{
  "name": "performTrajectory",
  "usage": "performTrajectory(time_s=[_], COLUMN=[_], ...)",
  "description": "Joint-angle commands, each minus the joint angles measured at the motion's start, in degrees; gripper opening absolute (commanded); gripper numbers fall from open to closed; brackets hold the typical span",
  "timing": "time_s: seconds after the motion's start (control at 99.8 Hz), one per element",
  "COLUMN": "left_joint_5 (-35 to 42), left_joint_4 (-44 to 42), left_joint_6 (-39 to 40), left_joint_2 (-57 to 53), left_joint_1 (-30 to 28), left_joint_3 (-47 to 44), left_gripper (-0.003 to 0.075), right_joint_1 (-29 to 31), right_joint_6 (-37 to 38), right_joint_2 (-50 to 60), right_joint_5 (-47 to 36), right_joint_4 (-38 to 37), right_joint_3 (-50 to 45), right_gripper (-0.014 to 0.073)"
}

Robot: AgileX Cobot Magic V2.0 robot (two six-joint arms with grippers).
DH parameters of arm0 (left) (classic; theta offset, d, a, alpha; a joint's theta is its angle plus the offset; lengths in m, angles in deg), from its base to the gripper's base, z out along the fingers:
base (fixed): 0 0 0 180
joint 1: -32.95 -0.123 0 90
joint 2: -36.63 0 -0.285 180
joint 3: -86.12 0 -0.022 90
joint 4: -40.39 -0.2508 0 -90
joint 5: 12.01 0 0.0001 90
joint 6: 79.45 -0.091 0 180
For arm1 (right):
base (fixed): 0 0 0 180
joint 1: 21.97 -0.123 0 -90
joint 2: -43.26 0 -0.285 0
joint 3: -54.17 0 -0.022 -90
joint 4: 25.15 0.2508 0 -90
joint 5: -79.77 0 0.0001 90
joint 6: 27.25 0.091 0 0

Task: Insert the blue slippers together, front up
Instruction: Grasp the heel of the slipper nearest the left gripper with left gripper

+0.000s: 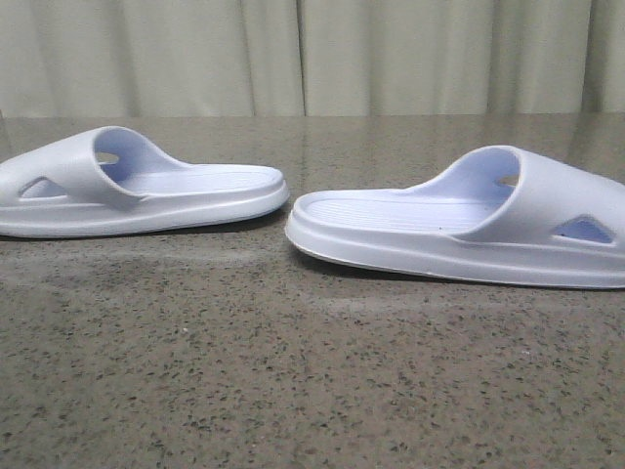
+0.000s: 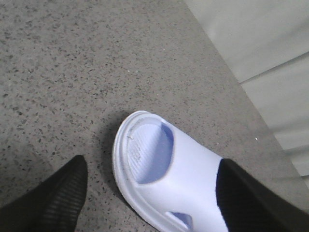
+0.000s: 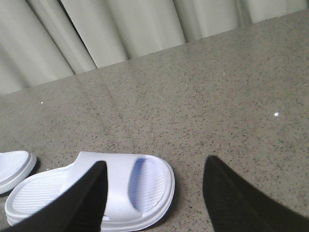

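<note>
your left gripper [image 2: 149,193] has its jaws spread wide, hanging over the left slipper [image 2: 164,174]. one dark finger [image 2: 53,198] sits off to the side over bare table, the other crosses the strap, and both fingertips run out of frame, so you can't see whether anything touches. that slipper's heel end is cut off in the wrist view too.

your right gripper [image 3: 154,198] is parted as well, above the right slipper [image 3: 130,188], one finger [image 3: 82,203] covering part of the strap, the other beside the toe end over the speckled table [image 3: 231,96]. contact here is also hard to judge.

out front, no arm shows at all. both slippers lie flat, soles down, close together, heels facing each other across a small gap: the left one [image 1: 137,186] clipped by the frame edge at its toe, the right one [image 1: 469,225] likewise. pale curtains [image 1: 312,54] hang behind.
</note>
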State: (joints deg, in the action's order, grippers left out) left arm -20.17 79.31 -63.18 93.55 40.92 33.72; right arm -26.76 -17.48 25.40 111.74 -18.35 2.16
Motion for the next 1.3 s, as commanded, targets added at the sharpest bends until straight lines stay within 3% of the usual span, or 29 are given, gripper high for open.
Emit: performTrajectory(time_s=[0.0,0.361,1.292], left_joint_5=[4.2,3.2,3.2], left_joint_4=[2.1,3.6,7.1], left_joint_6=[0.4,0.4,0.2], left_joint_2=[2.4,9.1,19.8], left_joint_1=[0.5,0.5,0.5], left_joint_3=[2.0,6.6,7.1], left_gripper=[0.0464,0.0464,0.0464], right_joint_1=[0.4,0.4,0.4], right_joint_6=[-0.7,-0.7,-0.7], right_joint_2=[-1.1,-1.1,-1.1], right_joint_5=[-4.9,-4.9,-6.0], right_joint_4=[0.0,0.0,0.0], right_joint_3=[2.0,2.0,2.0], right_gripper=[0.0372,0.0372,0.0372])
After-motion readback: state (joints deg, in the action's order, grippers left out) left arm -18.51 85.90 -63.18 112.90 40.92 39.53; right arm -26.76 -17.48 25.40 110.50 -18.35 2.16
